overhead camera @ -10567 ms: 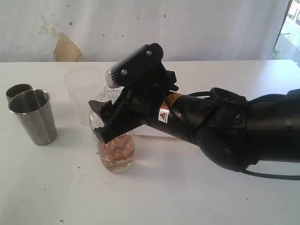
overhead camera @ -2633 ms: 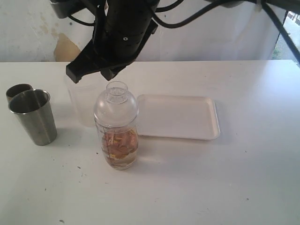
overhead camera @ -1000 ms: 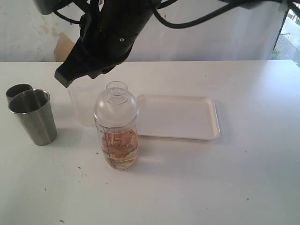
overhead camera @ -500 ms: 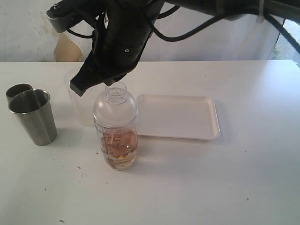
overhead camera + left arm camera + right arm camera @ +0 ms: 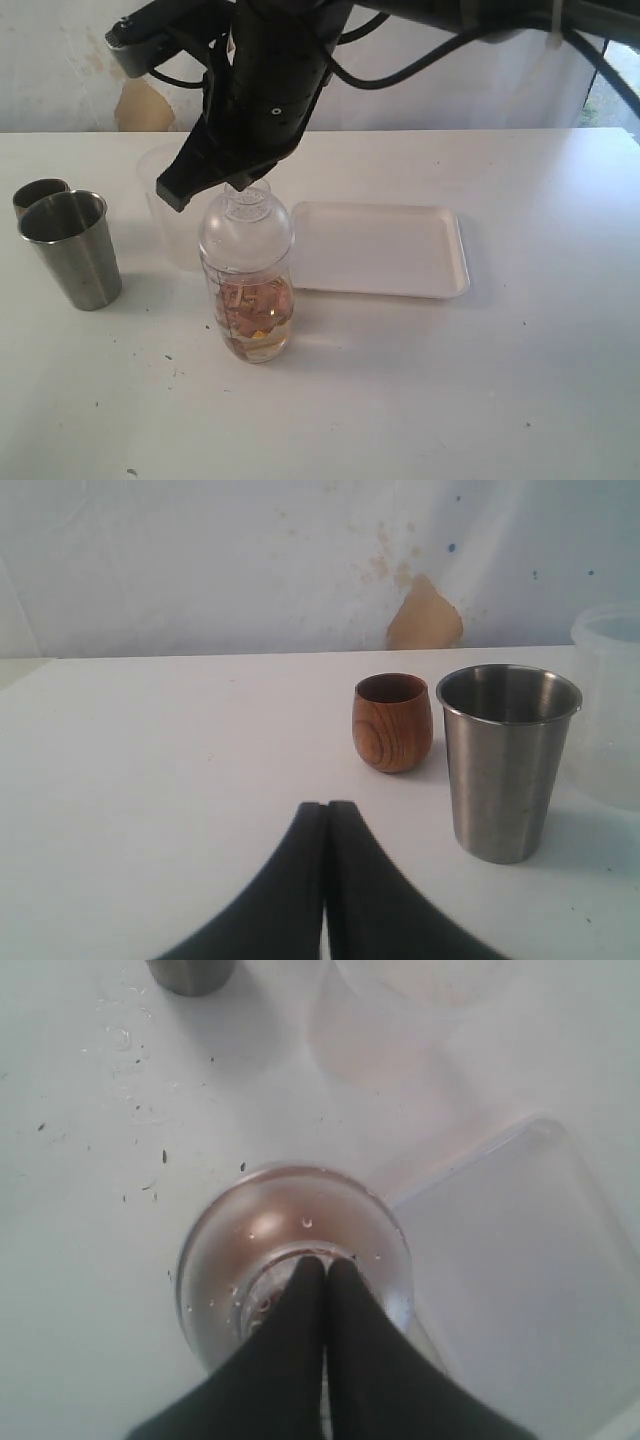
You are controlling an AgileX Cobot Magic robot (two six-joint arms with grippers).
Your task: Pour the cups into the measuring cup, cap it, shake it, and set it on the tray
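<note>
The measuring cup [image 5: 248, 300] stands mid-table with brownish pieces in liquid and a clear domed cap [image 5: 246, 228] on it. My right gripper [image 5: 238, 184] reaches down from above, shut, its tips [image 5: 325, 1261] together right at the cap's small top neck [image 5: 262, 1290]. The white tray [image 5: 385, 250] lies just right of the cup, also in the right wrist view [image 5: 520, 1270]. One steel tumbler [image 5: 70, 250] stands at the left, and the cup behind it [image 5: 38, 192] is a small wooden cup [image 5: 393, 722]. My left gripper [image 5: 327, 806] is shut and empty, short of the steel tumbler [image 5: 508, 760].
A frosted plastic cup [image 5: 175, 205] without marks stands just behind and left of the measuring cup, close to the right arm [image 5: 270, 80]. Its wall shows in both wrist views [image 5: 612, 720] [image 5: 400, 1020]. Dark specks dot the white table [image 5: 400, 400].
My right gripper has turned and closed at the cap's top neck. The measuring cup, tumbler, wooden cup and tray have not moved.
</note>
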